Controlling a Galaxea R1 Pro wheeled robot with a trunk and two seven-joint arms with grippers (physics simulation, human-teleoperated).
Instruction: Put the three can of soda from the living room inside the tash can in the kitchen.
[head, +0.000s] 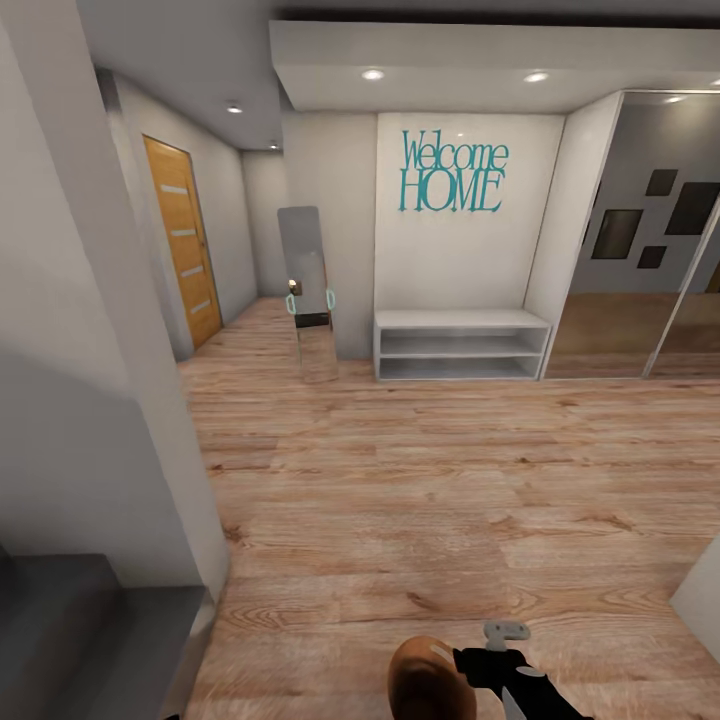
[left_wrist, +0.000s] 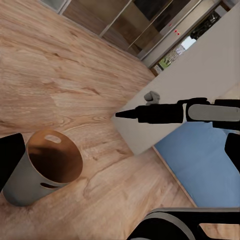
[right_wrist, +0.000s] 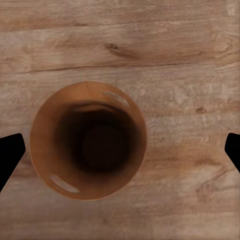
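Observation:
The tash can (head: 428, 682) stands on the pale wood floor at the bottom of the head view, pale grey outside and brown inside. Looking straight down into it, my right gripper (right_wrist: 120, 150) is open, its black fingertips (right_wrist: 9, 155) wide to either side of the tash can (right_wrist: 88, 141). Its inside is dark and I make out nothing in it. From the left wrist view the tash can (left_wrist: 47, 167) sits low beside my open left gripper (left_wrist: 122, 150), and the right gripper (left_wrist: 122, 114) reaches in above the floor. The cans of soda are out of view.
This is an entry hall. A white shelf bench (head: 460, 345) stands under a "Welcome HOME" sign, with a leaning mirror (head: 305, 290), an orange door (head: 185, 240) and mirrored sliding doors (head: 640, 240). A grey wall corner (head: 100, 400) is close on my left. A blue surface (left_wrist: 200, 160) lies behind a white wall end.

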